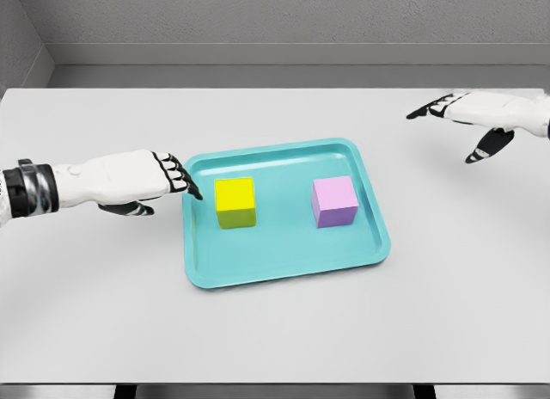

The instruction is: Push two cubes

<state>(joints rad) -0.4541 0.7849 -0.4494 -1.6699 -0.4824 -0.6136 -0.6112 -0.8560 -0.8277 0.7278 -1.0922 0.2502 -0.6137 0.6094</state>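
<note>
Teal tray (284, 274) w/ 2 cubes, yellow (235, 202) & purple (334, 200); both hands' fingers released, L (129, 180), R (477, 115).

Yellow cube (235, 202) sits flat on left part of teal tray (284, 266). Pink-purple cube (334, 201) sits flat on right part. Both upright, well apart, side by side.

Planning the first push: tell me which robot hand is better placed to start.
Left. The left robot hand sits at the teal plastic tray's left rim, fingertips just short of the yellow cube. The right robot hand hovers far from the tray and the purple cube.
</note>
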